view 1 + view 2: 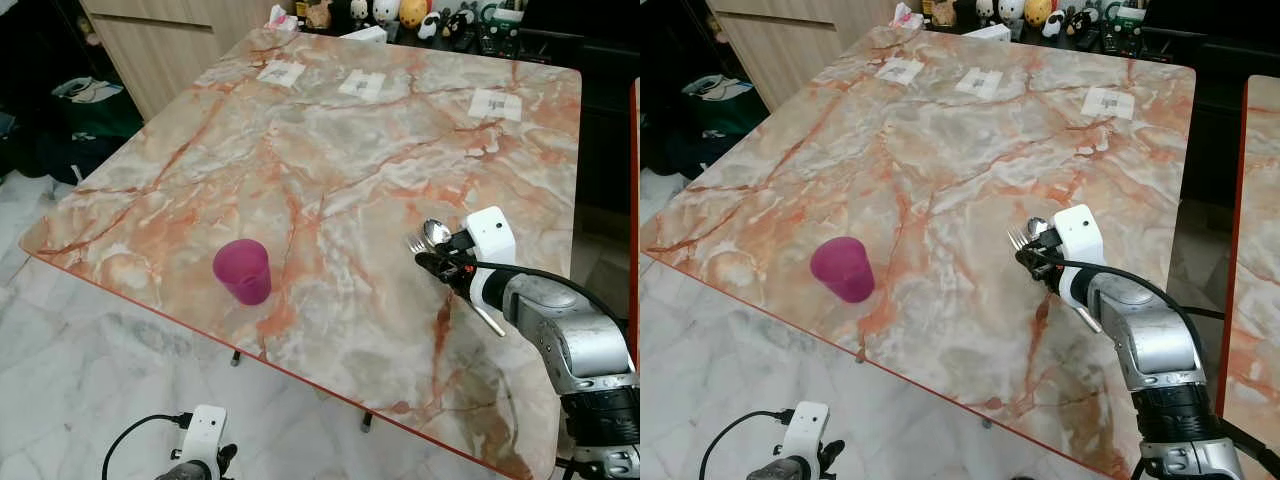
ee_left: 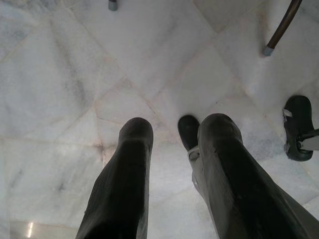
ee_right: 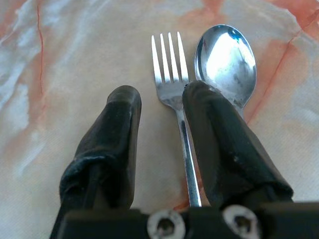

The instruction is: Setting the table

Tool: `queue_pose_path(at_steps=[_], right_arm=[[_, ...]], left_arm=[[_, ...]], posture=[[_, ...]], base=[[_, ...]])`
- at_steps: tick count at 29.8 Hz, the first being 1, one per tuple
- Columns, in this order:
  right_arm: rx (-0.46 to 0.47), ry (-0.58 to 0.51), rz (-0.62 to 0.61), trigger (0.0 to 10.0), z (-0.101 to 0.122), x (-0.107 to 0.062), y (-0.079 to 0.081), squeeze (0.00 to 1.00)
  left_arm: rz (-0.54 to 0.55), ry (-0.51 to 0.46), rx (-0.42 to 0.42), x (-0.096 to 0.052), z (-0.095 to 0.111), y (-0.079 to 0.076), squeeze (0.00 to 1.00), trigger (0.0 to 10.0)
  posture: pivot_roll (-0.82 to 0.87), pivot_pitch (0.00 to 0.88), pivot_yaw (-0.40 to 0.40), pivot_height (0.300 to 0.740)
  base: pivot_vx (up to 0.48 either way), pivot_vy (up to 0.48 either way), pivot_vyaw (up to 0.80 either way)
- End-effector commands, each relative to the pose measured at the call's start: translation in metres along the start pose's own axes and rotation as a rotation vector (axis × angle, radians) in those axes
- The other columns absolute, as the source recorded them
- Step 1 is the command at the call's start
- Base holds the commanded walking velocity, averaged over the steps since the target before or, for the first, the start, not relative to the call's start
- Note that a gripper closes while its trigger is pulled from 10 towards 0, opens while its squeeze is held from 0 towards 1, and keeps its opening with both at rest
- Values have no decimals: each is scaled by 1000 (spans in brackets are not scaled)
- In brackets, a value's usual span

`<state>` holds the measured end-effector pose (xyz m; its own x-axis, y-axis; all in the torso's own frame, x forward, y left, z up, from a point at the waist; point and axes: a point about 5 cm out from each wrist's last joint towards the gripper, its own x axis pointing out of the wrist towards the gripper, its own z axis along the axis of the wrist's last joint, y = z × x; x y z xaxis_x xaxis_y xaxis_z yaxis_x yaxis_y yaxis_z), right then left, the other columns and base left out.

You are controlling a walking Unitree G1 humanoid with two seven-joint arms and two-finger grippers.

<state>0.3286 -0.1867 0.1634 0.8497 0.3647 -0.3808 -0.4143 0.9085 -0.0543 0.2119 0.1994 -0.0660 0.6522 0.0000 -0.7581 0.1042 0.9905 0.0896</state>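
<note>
Nearest you, the left gripper (image 2: 169, 149) hangs idle below the table edge over the pale floor (image 2: 75, 74), its two black fingers parted with nothing between them; it sits out of the way, so the work falls to the other arm. Beyond it spreads the table (image 1: 330, 150), a broad marble top veined in orange with a red rim, bare across most of its middle, which leaves you plenty of room to lay a place. Three small white paper tags (image 1: 362, 84) lie in a row toward the far edge, likely marking spots. A pink cup (image 1: 242, 270) stands upright near the near edge, left of centre, well apart from the cutlery, probably already set down as part of the setting. At the near right, the right gripper (image 1: 432, 258) reaches low over the tabletop, fingers spread, with the fork (image 3: 172, 84) lying between them and the spoon (image 3: 225, 62) just beside it, outside one finger. You cannot tell from here whether that finger presses on either handle. Both pieces are plain polished steel, lying side by side with heads pointing the same way, tines up and bowl up, the spoon bright with reflected light.
</note>
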Motion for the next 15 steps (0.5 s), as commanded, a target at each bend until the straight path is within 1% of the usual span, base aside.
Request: queue_pose_path(at_steps=[1, 4, 5, 6, 10, 11, 15], right_arm=[[11, -17, 5, 10000, 4, -2, 0, 0], [19, -11, 12, 10000, 3, -1, 1, 0], [18, -10, 14, 9255, 3, -1, 2, 0], [16, -9, 10, 0, 2, -1, 2, 0], [15, -4, 8, 0, 1, -2, 2, 0], [11, 4, -1, 10000, -1, -1, 1, 0], [12, 15, -7, 10000, -3, 0, 0, 0]], left_arm=[[1, 43, 8, -3, -12, 3, 0, 10000], [0, 46, 9, -3, -13, 4, 0, 10000], [0, 47, 8, -3, -13, 4, 0, 10000], [0, 48, 8, -3, -13, 4, 0, 10000], [0, 53, 8, -3, -15, 4, 0, 10000], [-2, 57, 8, -3, -15, 3, 0, 10000], [-3, 60, 8, -3, -16, 2, 0, 10000]], posture=[[-160, 197, 87, 740], [-160, 198, 87, 740], [-160, 198, 87, 740], [-159, 199, 88, 740], [-160, 199, 89, 740], [-160, 201, 89, 740], [-158, 199, 89, 740]], base=[[0, 0, 0], [0, 0, 0], [0, 0, 0], [0, 0, 0], [0, 0, 0], [0, 0, 0], [0, 0, 0]])
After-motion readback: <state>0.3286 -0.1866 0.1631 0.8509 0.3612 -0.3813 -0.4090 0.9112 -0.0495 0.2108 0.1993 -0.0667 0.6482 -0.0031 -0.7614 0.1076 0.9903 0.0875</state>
